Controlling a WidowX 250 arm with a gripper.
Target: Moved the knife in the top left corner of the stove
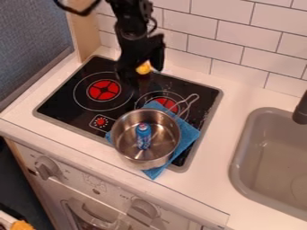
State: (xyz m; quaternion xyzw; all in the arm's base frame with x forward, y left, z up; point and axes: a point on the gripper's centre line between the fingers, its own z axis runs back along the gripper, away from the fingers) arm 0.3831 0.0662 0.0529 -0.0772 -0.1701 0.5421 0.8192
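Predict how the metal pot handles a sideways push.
The pot looks like rigid metal, so it should hold its shape. It rests on blue cloth, which would probably drag or bunch. The blue bottle inside is small and slim, so it may tip or roll.

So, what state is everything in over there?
Pot: upright, uncovered, a container inside.
Blue container: inside the pot; standing or leaning, can't tell.
Blue cloth: spread under the pot, partly past the stove's front edge.
Left burner: red, uncovered.
Yellow object: at the gripper; held or not, can't tell.
Oven door: looks shut.
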